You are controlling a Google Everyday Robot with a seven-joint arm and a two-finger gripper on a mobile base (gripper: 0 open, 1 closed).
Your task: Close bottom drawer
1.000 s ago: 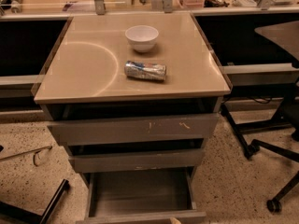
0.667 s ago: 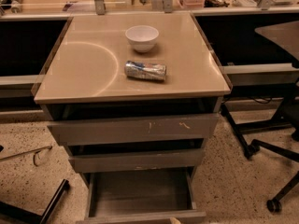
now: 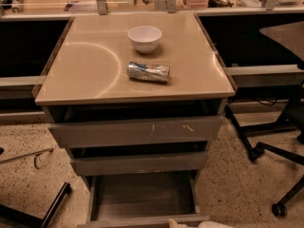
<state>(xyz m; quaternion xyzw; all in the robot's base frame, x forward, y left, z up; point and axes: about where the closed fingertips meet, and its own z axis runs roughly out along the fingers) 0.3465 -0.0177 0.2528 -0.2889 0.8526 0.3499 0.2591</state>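
Newly entering at the near edge, the gripper (image 3: 203, 225) is approaching the open drawer (image 3: 142, 197); its spread I cannot tell. Next is pushing the front away.

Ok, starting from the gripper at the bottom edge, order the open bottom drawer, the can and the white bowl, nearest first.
1. bottom drawer, pulled out, right beside the gripper at the bottom edge.
2. can, lying on its side mid tabletop.
3. white bowl, behind the can, toward the back.

No legible text; can (image 3: 148, 72) print unreadable; gripper (image 3: 190, 224) at bottom edge, by drawer (image 3: 141, 197) front
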